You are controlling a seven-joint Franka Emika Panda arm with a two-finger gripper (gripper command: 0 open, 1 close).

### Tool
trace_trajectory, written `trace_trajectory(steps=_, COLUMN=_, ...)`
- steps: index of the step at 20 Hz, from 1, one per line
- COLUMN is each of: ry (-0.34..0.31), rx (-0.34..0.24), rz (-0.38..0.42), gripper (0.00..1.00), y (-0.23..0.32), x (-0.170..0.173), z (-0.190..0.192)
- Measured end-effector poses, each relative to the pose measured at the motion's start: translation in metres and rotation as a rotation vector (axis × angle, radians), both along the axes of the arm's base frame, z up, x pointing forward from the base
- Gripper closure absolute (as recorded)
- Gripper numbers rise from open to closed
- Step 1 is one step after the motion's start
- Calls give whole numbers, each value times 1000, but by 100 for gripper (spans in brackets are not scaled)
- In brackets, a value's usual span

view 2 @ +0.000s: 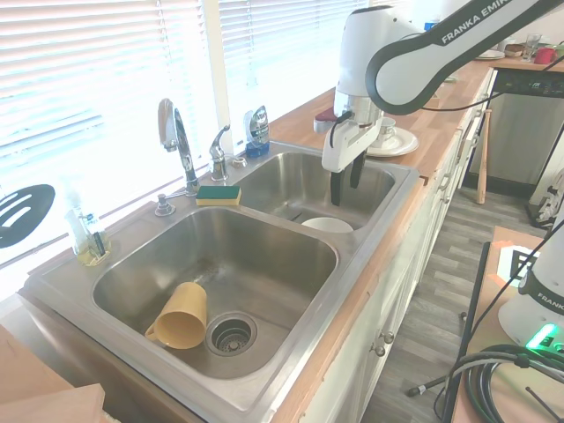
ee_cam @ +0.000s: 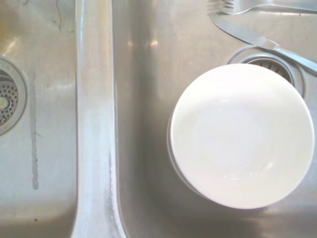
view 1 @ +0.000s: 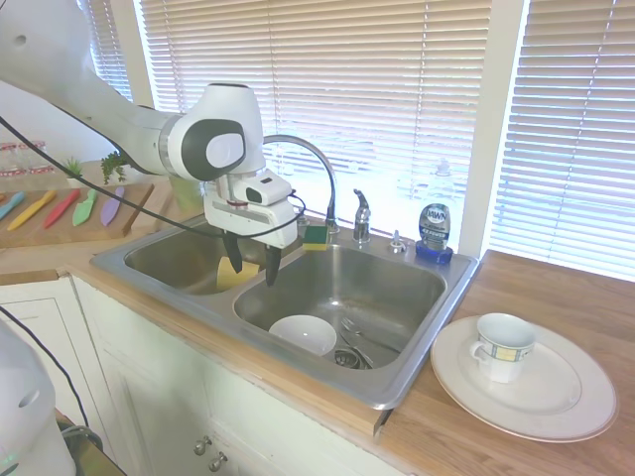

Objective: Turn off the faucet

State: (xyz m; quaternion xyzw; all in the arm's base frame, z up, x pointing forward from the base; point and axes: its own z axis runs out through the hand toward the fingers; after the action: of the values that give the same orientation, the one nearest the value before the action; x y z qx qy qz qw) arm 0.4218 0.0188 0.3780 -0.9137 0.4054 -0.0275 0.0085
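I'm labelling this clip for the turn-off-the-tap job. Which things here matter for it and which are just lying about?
Belong to the job:
faucet, with its lever handle
pincer, open above the sink divider

Just lying about:
white bowl
yellow cup
sponge
soap bottle
mug on plate
knife

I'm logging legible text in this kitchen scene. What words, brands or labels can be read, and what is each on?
"FRANKA EMIKA", cut off at the picture's edge: on the robot arm, second exterior view.
"FRANKA": on the second white robot base at the right edge.
Blue dish-soap bottle label: too small and blurred to read surely.
Mug pattern: no legible text.
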Motion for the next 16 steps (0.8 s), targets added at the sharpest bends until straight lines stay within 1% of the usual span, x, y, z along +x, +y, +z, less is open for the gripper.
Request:
trace_trajectory(steps=2, ry=5, rx=-1, rz=0, gripper=0, y=0, x=0, z=-1)
trace_trajectory(steps=3, ry=5, rx=-3, rz=-2, gripper=100, y=-1, x=0, z=-1)
trace_trajectory(steps=11, ry=13, rx=-3, rz=-13, gripper=100, y=-5, x=-2, z=-4)
trace_trajectory(steps=16, ry=29, rx=-2, rz=-24, gripper=100, y=-11, x=-14, z=-11)
